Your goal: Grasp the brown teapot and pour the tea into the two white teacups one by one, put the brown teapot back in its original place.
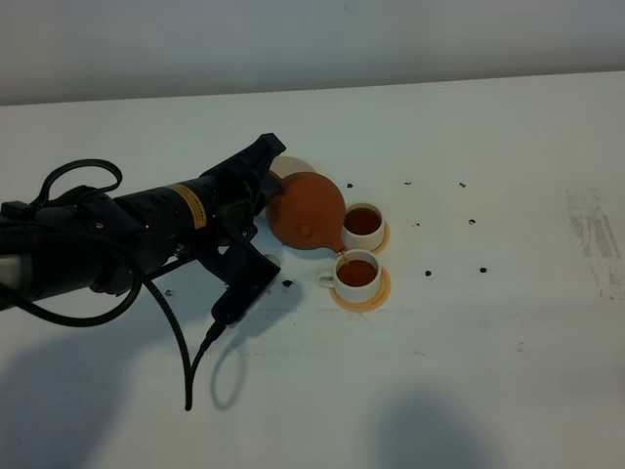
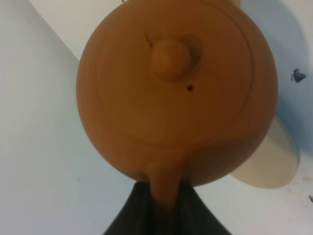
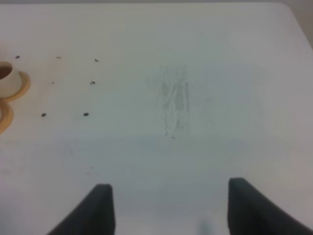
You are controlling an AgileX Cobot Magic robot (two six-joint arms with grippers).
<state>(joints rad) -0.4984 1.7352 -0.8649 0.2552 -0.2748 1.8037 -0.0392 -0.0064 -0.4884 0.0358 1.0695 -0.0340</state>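
Observation:
The brown teapot (image 1: 307, 211) is tilted, its spout over the nearer white teacup (image 1: 355, 277), and a thin stream of tea runs into that cup. My left gripper (image 1: 270, 195) is shut on the teapot's handle; in the left wrist view the teapot (image 2: 176, 88) fills the frame, lid knob toward the camera, handle between my dark fingers (image 2: 132, 215). The farther white teacup (image 1: 363, 224) holds tea. The beige disc coaster (image 1: 293, 166) shows behind the teapot, and in the left wrist view (image 2: 269, 161). My right gripper (image 3: 166, 205) is open, over bare table.
Each cup sits on a small orange coaster (image 1: 376, 297). Small dark specks (image 1: 430, 273) dot the white table right of the cups. A scuffed patch (image 3: 176, 100) marks the table. The left arm's cable (image 1: 181, 362) trails toward the front. One cup (image 3: 7, 76) shows in the right wrist view.

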